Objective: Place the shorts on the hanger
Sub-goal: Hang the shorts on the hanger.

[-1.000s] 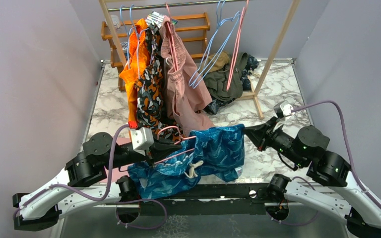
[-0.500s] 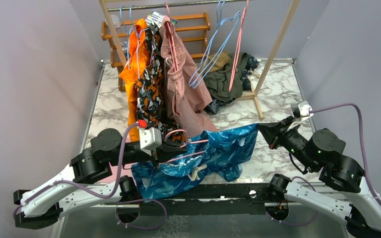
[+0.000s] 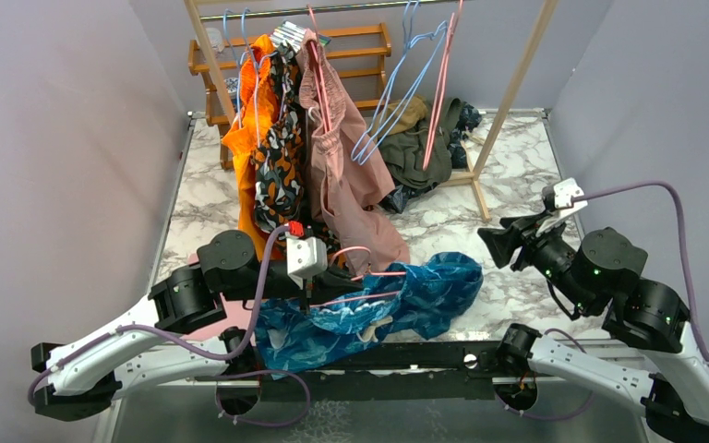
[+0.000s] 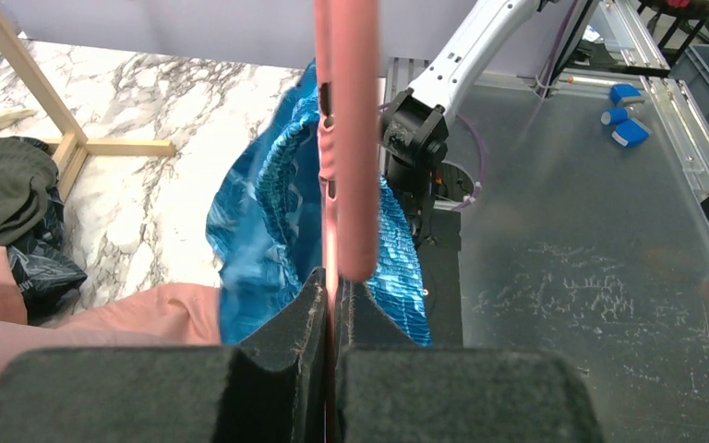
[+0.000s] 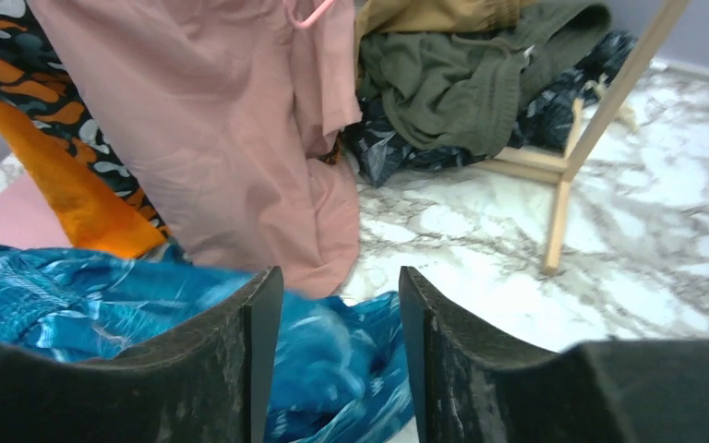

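Shorts (image 3: 378, 309) sag over the hanger (image 3: 369, 274) near the table's (image 3: 517, 185) front edge, between the left gripper (image 4: 332, 300), clamped tight on the hanger's pink wire, and the right gripper (image 5: 342, 305), jaws apart, empty, just beside the fabric.

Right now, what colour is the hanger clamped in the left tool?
Pink. The hanger shows best in the left wrist view.
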### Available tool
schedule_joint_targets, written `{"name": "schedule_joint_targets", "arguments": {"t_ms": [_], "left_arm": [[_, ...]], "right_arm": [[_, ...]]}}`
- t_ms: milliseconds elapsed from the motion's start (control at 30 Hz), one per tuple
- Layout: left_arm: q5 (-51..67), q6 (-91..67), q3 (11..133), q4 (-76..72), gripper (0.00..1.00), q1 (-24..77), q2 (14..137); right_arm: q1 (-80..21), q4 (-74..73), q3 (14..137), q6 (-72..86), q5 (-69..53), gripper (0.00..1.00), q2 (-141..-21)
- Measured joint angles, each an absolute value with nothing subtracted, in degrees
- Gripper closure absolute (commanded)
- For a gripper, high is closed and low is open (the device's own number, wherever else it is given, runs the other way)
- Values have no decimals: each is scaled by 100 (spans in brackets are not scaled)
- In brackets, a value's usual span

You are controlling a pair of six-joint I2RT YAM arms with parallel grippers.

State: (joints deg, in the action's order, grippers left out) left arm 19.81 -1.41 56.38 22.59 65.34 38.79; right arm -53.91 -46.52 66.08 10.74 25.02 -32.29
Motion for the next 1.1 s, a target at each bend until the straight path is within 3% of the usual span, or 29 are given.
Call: {"name": "schedule_joint_targets", "arguments": {"t_ms": [200, 367, 633, 1100], "left_arm": [[1994, -82, 5745, 2292, 100, 6534, 3896], [2005, -78, 5765, 2290, 100, 6534, 3922], [2132, 69, 6014, 2279, 100, 6534, 4392], [2443, 412, 6390, 2231, 100, 6536, 5135]], "right_arm": [[-5391, -4827, 7266, 775, 2274, 42, -3426], [-5391, -4558, 7723, 471, 895, 45, -3581], [-5391, -3330, 7105, 333, -1708, 42, -3983], [-5391, -2449, 6619, 139, -3100, 46, -4388]]}}
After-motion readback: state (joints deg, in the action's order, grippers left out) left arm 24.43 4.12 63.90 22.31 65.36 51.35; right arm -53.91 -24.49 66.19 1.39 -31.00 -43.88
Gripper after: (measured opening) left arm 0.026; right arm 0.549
